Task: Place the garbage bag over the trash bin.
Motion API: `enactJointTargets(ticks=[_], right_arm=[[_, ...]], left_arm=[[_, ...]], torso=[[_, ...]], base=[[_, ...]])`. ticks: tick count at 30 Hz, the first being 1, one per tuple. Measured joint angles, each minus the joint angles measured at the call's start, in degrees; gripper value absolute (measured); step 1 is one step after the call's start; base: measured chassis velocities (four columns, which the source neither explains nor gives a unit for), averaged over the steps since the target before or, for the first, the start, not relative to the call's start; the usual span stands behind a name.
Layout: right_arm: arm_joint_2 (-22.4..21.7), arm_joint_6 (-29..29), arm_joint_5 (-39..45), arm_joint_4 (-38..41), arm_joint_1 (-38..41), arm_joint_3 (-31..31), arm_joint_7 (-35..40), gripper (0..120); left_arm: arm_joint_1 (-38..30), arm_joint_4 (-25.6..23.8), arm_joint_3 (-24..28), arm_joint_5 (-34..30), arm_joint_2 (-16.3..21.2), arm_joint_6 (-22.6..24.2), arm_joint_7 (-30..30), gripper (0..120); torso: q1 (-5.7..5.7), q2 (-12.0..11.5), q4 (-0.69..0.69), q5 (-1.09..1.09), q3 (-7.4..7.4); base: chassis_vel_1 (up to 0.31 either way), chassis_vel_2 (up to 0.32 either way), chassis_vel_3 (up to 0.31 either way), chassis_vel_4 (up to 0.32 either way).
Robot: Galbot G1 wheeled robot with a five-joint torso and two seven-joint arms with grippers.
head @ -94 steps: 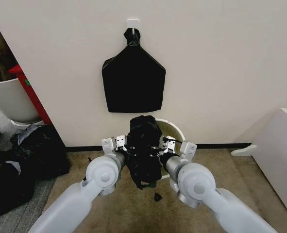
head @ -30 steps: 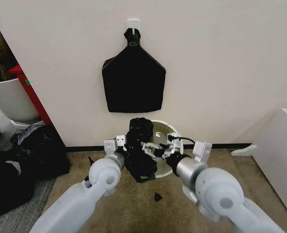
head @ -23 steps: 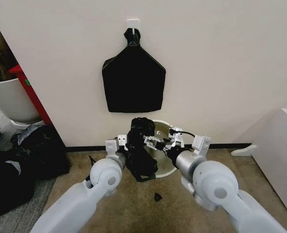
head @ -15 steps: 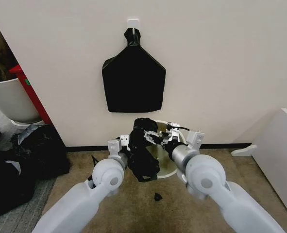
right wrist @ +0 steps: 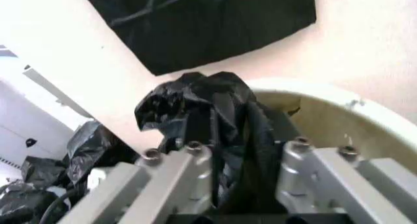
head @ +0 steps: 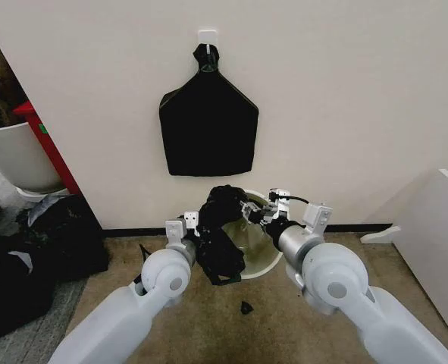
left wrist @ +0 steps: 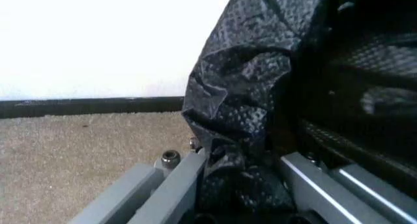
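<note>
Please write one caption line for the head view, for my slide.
Both pincers, left and right, grip the crumpled glossy black plastic garbage bag beside the small round white bin.

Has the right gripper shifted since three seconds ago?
Yes. The right gripper, shut on the garbage bag, has moved up toward the wall hook and over the trash bin. The left gripper also holds the bag.

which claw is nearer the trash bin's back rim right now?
Right. The right claw holds the garbage bag over the trash bin, near its back rim; the left claw grips bag outside its left side.
</note>
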Motion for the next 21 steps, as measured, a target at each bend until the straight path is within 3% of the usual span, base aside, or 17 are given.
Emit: enactJointTargets(ticks=[2,9,16,21], right_arm=[[0.1,0.0,-0.6,-0.3,0.3,-0.1,-0.1,0],[0.2,0.1,-4.1,-0.6,1.2,0.2,-0.8,0],[-2.3,-0.9,-5.5,-3.3,5.1,2.3,-3.8,0],[-9.8,-3.1,-5.6,-8.7,7.3,2.8,-11.7,0]], left_arm=[[0.0,0.0,0.1,0.4,0.0,0.0,0.4,0],[0.2,0.2,0.2,1.7,0.3,0.2,1.7,0],[1.8,0.5,0.6,7.8,1.6,0.0,7.5,0],[2.2,-1.4,0.5,8.9,2.5,-1.6,10.7,0]], torso=[[0.0,0.0,0.0,0.0,0.0],[0.0,0.0,0.0,0.01,0.0],[0.0,0.0,0.01,0.01,0.0],[0.0,0.0,0.0,0.02,0.0]], base=[[0.0,0.0,0.0,0.0],[0.0,0.0,0.0,0.0],[0.0,0.0,0.0,0.0],[0.0,0.0,0.0,0.0]])
